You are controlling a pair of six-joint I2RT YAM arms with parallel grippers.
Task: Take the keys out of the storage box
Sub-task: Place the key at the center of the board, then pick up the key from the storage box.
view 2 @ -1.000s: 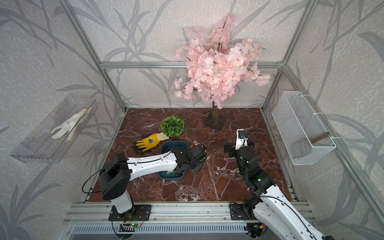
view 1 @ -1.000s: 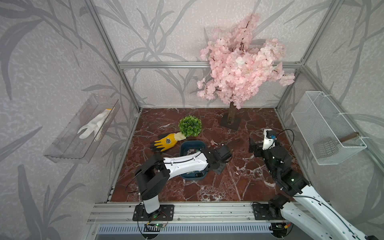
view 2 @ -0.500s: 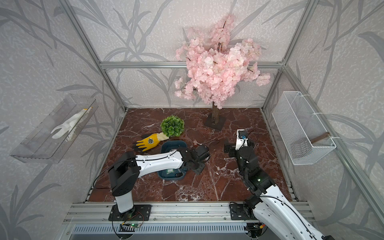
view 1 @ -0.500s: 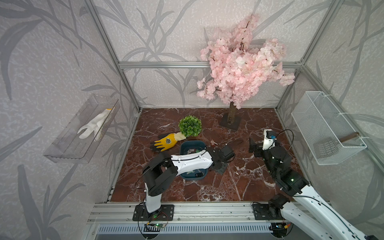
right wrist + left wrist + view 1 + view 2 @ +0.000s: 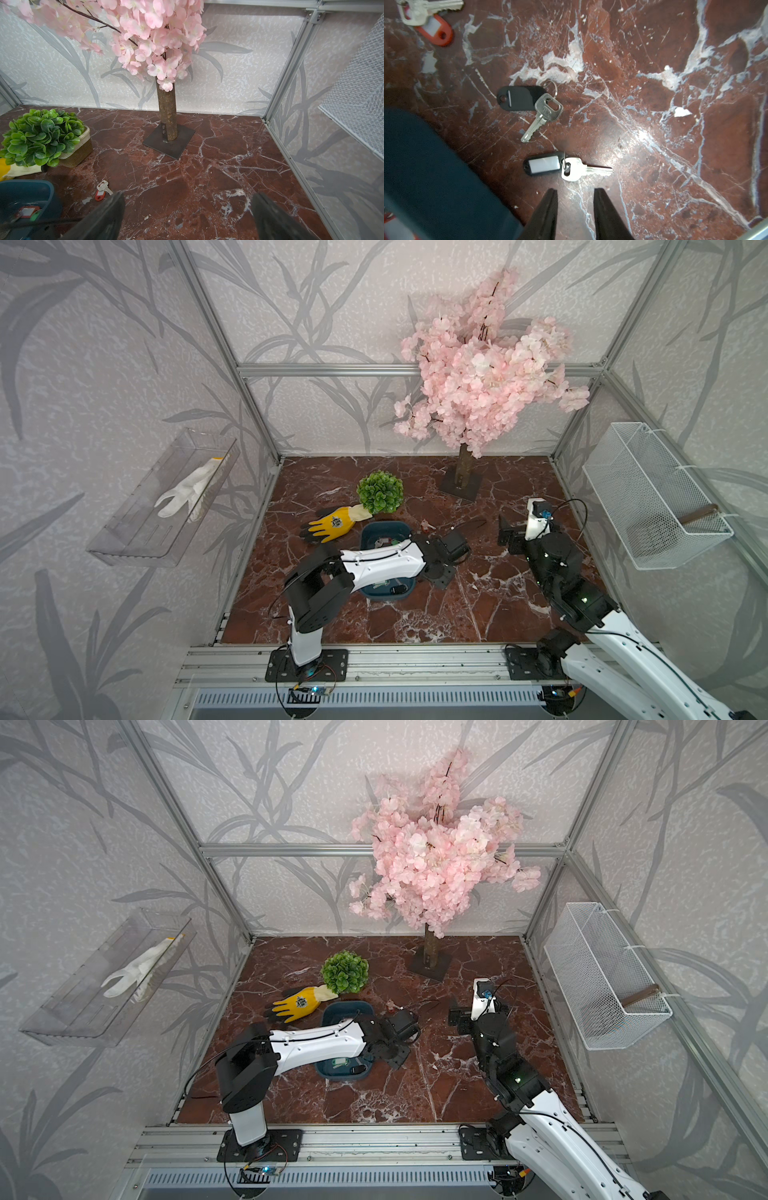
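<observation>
Our left gripper (image 5: 574,192) stands parted and empty, just beside a black-tagged key (image 5: 566,168). Our right gripper (image 5: 187,199) gapes wide, empty.

My left arm (image 5: 382,562) covers the middle of the storage box (image 5: 374,526), so I can't count the keys (image 5: 341,1063) inside; the left wrist view's edge cuts off a red-tagged key (image 5: 417,15).

Red-brown bench (image 5: 654,155) veined white; silver keys (image 5: 548,108), tags (image 5: 519,97) black or red; dark teal storage box (image 5: 382,526); yellow glove (image 5: 332,524); pink blossom tree (image 5: 486,373)
</observation>
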